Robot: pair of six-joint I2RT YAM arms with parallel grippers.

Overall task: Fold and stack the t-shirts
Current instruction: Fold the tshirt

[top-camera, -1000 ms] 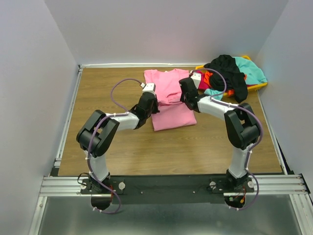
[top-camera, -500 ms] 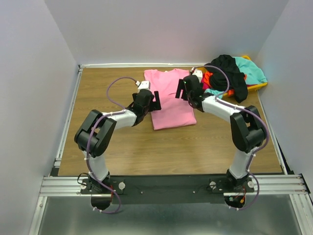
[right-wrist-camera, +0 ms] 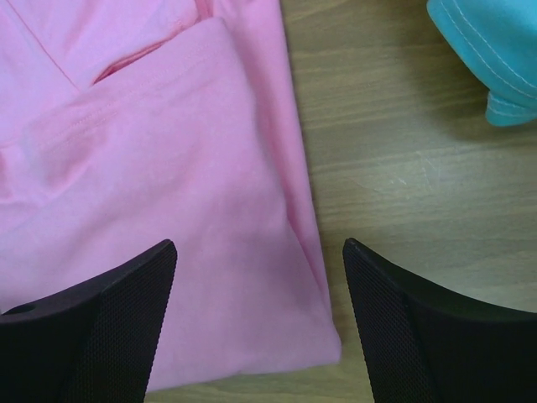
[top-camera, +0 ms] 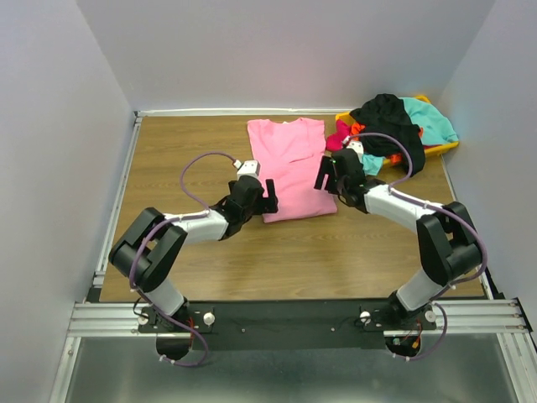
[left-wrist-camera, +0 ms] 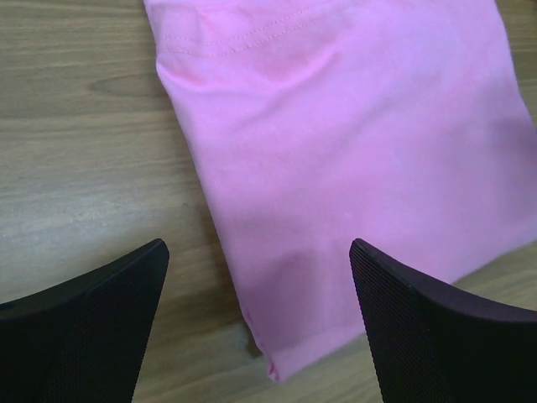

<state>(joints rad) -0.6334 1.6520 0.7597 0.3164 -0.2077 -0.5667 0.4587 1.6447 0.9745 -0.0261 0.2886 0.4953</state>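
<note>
Pink t-shirt [top-camera: 292,168]: lying folded flat on the desk [top-camera: 185,151]. Left pincer [top-camera: 270,195]: hovering over the shirt's near left corner, jaws standing wide, gripping nothing. Right pincer [top-camera: 327,180]: hovering over its near right edge, jaws wide, empty. Other t-shirts [top-camera: 394,126]: lying heaped over the yellow bin [top-camera: 445,149], right of the pink t-shirt.

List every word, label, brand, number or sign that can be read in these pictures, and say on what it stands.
No text can be read in any view.
pink t-shirt: plain cloth, only seams.
pile of t-shirts in the yellow bin: no print visible.
left gripper and right gripper: plain black, no marking.
white block on the left wrist: too small to tell whether it bears a label.
</note>
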